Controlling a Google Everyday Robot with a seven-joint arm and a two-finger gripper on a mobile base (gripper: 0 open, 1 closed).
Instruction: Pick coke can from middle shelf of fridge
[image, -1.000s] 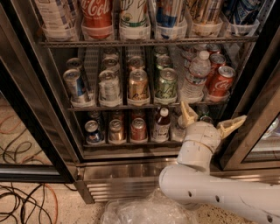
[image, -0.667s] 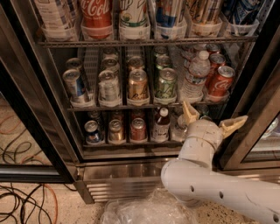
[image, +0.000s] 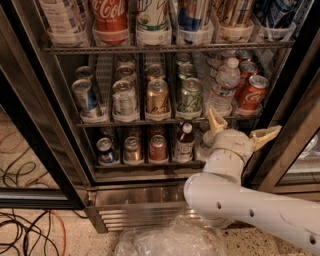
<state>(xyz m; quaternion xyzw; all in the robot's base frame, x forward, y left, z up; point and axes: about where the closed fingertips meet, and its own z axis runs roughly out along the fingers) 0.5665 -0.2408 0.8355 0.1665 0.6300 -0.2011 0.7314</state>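
Clearly nothing grasped yet: end effector (image: 240, 130) held spread wide, empty, just below middle shelf (image: 135, 122); coke can (image: 251, 94) seen standing on it, far right, apparently untouched. Reach, grasp, withdrawal left.

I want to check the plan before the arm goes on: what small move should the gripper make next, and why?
Probably lift the gripper a little and ease it forward. It is open and sits just below the front rail of the middle shelf. The coke can stands above it, close beside a water bottle, so the fingers are not yet around it.
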